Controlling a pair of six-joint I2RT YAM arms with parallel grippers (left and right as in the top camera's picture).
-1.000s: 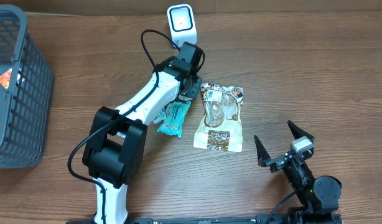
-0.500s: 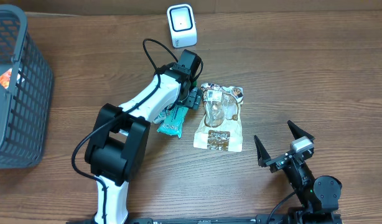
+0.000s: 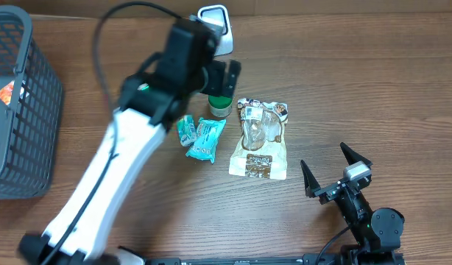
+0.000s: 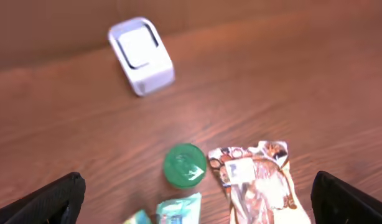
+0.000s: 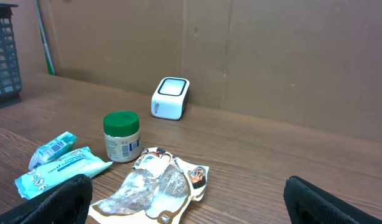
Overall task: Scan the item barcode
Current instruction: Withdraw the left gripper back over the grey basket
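A white jar with a green lid (image 3: pixel 220 107) stands upright on the wooden table, free of any grip. My left gripper (image 3: pixel 224 79) hangs above it, open and empty. In the left wrist view the jar (image 4: pixel 185 165) lies between my wide-apart fingertips (image 4: pixel 60 198). The white scanner (image 3: pixel 217 16) stands at the back edge and is partly covered by my left arm. It shows clearly in the left wrist view (image 4: pixel 141 55). A brown-and-white snack bag (image 3: pixel 260 140) lies flat to the right of the jar. My right gripper (image 3: pixel 333 168) rests open near the front right.
Two teal packets (image 3: pixel 205 138) lie to the left of the snack bag. A grey mesh basket (image 3: pixel 20 103) stands at the far left. A cardboard wall (image 5: pixel 272 50) runs behind the scanner.
My left gripper has opened and lifted off the green-lidded jar. The arm has swung up and back towards the scanner. The jar now stands uncovered. My right arm has not moved.
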